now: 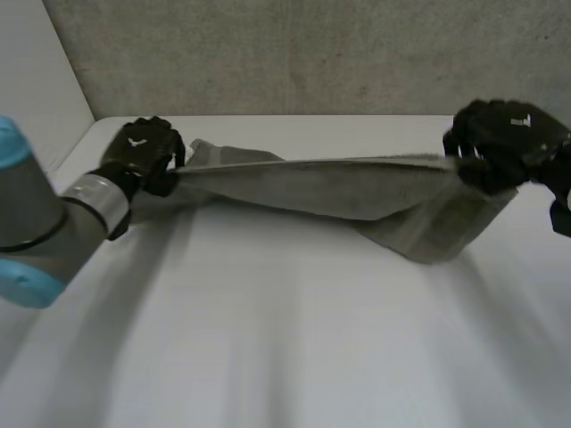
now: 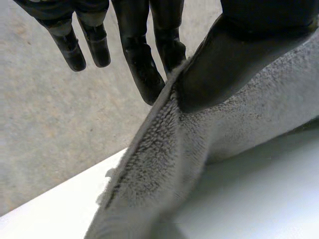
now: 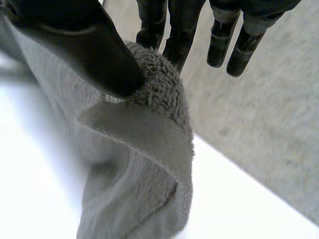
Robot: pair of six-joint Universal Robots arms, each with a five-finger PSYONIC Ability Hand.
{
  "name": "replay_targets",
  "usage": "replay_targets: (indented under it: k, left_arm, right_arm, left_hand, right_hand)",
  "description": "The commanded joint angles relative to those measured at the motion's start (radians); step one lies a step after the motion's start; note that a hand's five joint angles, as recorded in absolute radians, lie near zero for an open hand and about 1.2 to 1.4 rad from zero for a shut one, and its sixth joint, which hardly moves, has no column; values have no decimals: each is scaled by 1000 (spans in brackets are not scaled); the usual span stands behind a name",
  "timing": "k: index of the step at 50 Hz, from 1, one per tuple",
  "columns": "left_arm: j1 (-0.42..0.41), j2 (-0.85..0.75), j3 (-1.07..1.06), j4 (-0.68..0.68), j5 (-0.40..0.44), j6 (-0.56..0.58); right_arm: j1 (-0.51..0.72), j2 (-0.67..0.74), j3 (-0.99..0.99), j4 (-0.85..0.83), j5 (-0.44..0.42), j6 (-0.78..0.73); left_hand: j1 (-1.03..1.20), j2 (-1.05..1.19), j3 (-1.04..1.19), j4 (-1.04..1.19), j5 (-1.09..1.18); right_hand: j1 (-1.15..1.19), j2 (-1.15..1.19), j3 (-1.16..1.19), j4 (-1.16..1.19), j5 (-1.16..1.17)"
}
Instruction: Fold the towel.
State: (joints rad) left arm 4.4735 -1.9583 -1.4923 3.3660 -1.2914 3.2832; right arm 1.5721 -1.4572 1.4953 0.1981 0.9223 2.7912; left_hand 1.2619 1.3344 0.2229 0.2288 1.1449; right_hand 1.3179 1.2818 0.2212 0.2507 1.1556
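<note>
Over white table, left robot hand and right robot hand pinch towel ends.

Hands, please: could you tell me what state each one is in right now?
Left hand: shut on the towel, pinching one end.
Right hand: shut on the towel, pinching the other end.

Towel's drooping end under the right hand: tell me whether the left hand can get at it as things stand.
Probably not. The left hand pinches the towel at its opposite end, with the cloth stretched across to the right hand; it would have to let go first.
</note>
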Motion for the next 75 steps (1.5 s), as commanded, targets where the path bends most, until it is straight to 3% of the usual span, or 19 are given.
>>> replay_targets:
  k: [1, 7, 14, 25, 39, 46, 49, 64, 75]
  left_arm:
    - [10, 246, -175, -91, 58, 4]
    - [30, 351, -238, -99, 64, 26]
    - [87, 387, -318, -89, 81, 122]
    - [89, 92, -321, -33, 78, 197]
    - [90, 56, -319, -19, 75, 202]
    - [104, 56, -328, -13, 58, 205]
    - [107, 56, -336, -16, 54, 207]
    - [108, 98, -417, -30, 55, 207]
    - [177, 122, -444, -31, 54, 246]
  right_arm:
    - [-21, -44, 28, 216, -10, -277]
    - [-85, -136, 52, 222, -11, -285]
    - [-127, -121, 146, 147, -37, -303]
    - [-110, 58, 200, -23, 22, -289]
    - [-116, 95, 204, -71, 55, -288]
    - [-121, 90, 221, -71, 55, -286]
    - [-121, 90, 230, -72, 55, -288]
    - [-121, 89, 243, -72, 50, -288]
    - [-133, 78, 229, -65, 49, -285]
  left_hand:
    - [134, 62, -48, -54, 77]
    - [134, 62, -48, -54, 77]
    - [134, 62, -48, -54, 77]
    - [134, 62, -48, -54, 77]
    - [134, 62, -48, -54, 77]
    - [-343, -416, -48, -54, -401]
    - [-420, -492, -48, -54, -477]
    - [-496, -569, -48, -54, -554]
    - [-505, -578, -48, -54, -563]
  right_hand:
    - [78, 114, -47, -76, 66]
    - [78, 114, -47, -76, 66]
    - [78, 114, -47, -76, 66]
    - [78, 114, -47, -76, 66]
    - [78, 114, -47, -76, 66]
    - [78, 114, -47, -76, 66]
    - [78, 114, -47, -76, 66]
    - [78, 114, -47, -76, 66]
    - [78, 114, -47, -76, 66]
